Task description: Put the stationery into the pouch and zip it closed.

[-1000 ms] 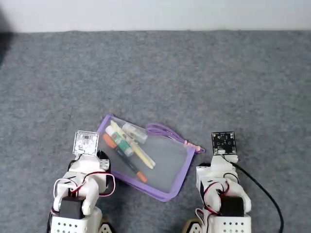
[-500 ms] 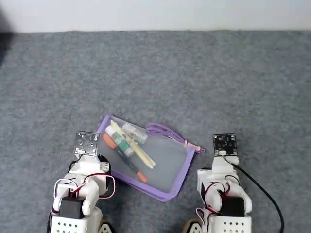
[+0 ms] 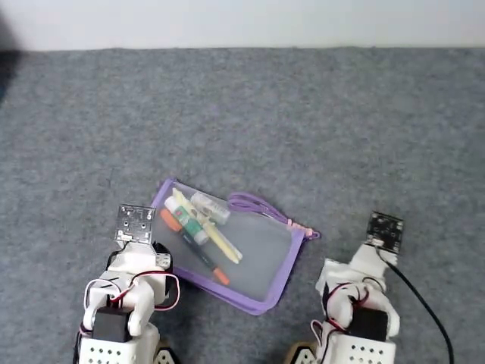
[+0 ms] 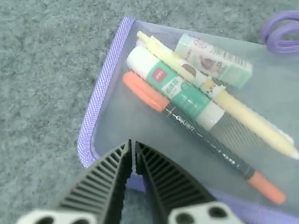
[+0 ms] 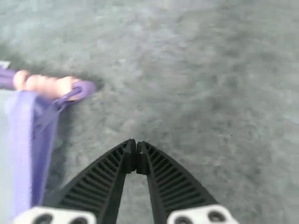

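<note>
The left gripper (image 4: 132, 144) has its jaws pressed together on nothing, tips poised over the near corner of the pouch (image 4: 117, 126), just inside its purple edging. Directly ahead of those tips, inside the clear wall, lie an orange-capped pen (image 4: 205, 144), a glue stick (image 4: 177, 88), a yellow pen (image 4: 224, 100) and a small pale tube (image 4: 212, 60), packed side by side. Past them, the purple cord loop (image 4: 280, 30) trails off the pouch's far edge.

The right gripper (image 5: 136, 144) is likewise closed and empty, hanging over bare grey carpet (image 5: 210, 70). The zip pull (image 5: 44, 83), with its pink beads, lies ahead of it and off toward the left arm's side, near but apart.

All the stationery looks to be inside, so the packing step seems done. What remains is the zip. The pull sits at the pouch's end corner, which suggests closure, though the track itself is too hard to read to be sure. If a gap remains, the next move would call for the right jaws to part, pinch the pull and draw it, with the left gripper pinning the pouch.
</note>
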